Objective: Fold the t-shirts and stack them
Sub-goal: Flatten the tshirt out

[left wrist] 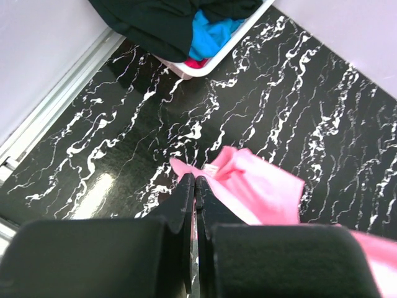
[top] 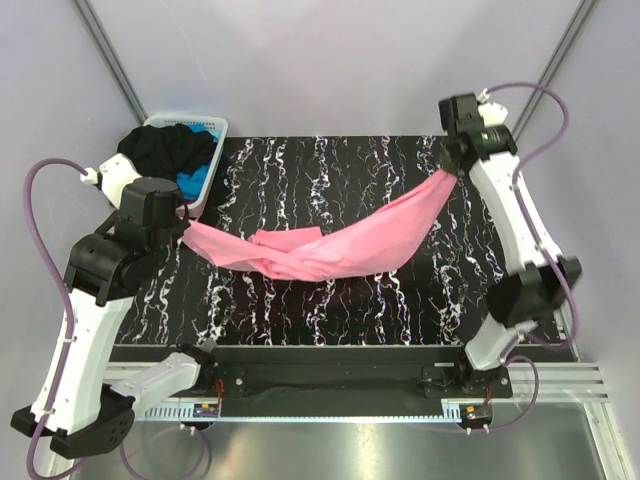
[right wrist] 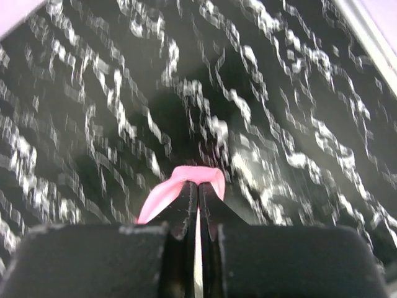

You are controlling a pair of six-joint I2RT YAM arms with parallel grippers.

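The pink t-shirt (top: 330, 247) hangs stretched in a sagging band above the black marbled table (top: 330, 300), between both grippers. My left gripper (top: 186, 222) is shut on its left end; in the left wrist view pink cloth (left wrist: 260, 186) bunches past the closed gripper (left wrist: 195, 181). My right gripper (top: 452, 168) is shut on its right end; in the right wrist view a pink loop (right wrist: 186, 177) sticks out past the closed gripper (right wrist: 198, 186). The black t-shirt (top: 172, 150) and the blue t-shirt (top: 193, 181) lie in the white basket (top: 212, 130); both also show in the left wrist view, black (left wrist: 155, 22) and blue (left wrist: 211, 37).
The basket stands at the table's back left corner, close behind my left arm; its rim shows in the left wrist view (left wrist: 205, 67). Grey walls and slanted rails (top: 110, 60) enclose the back. A metal rail (top: 360, 385) runs along the near edge.
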